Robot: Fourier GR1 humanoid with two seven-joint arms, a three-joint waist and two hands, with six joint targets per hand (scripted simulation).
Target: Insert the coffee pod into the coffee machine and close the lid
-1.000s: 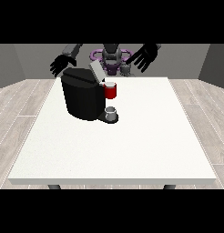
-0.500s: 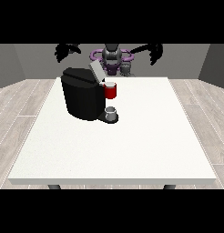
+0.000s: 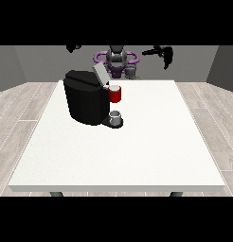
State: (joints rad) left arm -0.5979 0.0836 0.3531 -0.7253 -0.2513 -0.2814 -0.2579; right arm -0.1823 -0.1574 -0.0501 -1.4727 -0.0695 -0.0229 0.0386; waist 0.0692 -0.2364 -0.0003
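Coffee machine (image 3: 85, 101) on white table (image 3: 137, 151)

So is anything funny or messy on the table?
Nothing is spilled or knocked over. The coffee machine stands upright with its lid tilted up, a red thing at the machine, and a grey thing on its base.

No text, label, brand, number or sign can be read anywhere in the front view. The boxy black coffee machine (image 3: 85, 101) bears no legible marking. The large white table (image 3: 137, 151) bears no legible marking either.
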